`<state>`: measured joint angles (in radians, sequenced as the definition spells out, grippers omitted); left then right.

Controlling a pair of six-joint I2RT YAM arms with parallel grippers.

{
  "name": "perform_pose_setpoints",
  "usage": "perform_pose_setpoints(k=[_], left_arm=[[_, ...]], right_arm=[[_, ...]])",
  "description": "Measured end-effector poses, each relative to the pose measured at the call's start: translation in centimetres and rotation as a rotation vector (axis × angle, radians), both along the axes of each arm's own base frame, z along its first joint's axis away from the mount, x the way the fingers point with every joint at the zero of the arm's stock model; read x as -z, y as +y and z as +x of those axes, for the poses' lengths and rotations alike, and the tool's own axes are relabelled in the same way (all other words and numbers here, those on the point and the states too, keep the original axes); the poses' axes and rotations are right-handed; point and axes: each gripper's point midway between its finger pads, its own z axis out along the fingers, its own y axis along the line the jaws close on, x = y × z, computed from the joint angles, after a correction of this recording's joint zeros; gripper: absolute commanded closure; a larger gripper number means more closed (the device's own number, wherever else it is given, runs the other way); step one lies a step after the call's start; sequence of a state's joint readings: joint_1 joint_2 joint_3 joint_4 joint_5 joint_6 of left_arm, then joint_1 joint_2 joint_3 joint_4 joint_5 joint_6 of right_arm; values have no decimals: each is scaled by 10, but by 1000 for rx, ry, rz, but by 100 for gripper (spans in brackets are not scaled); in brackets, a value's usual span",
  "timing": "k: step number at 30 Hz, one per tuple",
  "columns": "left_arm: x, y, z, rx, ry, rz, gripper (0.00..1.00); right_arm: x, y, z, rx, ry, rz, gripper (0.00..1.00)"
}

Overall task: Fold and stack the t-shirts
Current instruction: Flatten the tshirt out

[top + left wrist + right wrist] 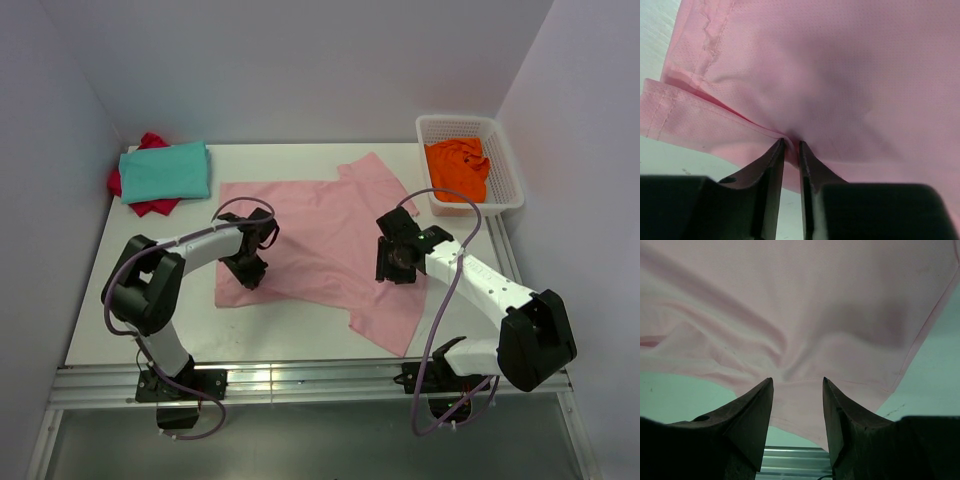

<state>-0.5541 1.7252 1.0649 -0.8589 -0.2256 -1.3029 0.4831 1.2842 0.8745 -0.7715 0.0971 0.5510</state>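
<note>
A light pink t-shirt lies spread flat across the middle of the table. My left gripper is at its left edge. In the left wrist view it is shut on a small pinched fold of the pink cloth beside a stitched hem. My right gripper is over the shirt's right side. Its jaws stand open, tips above the pink cloth with nothing gripped. A folded teal t-shirt rests on a red one at the back left. An orange t-shirt lies crumpled in the basket.
A white mesh basket stands at the back right corner. Walls close in the table on the left, back and right. An aluminium rail runs along the near edge, also in the right wrist view.
</note>
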Motion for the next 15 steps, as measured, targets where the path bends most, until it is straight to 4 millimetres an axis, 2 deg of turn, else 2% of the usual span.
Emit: perform_pose_setpoints(k=[3,15], left_arm=[[-1,-2,2,1,-3,-2,100],[-12,-4,4,16,-10,21,100]], right_arm=[[0,0,0,1,-1,0,49],[0,-1,1,4,-1,0,49]])
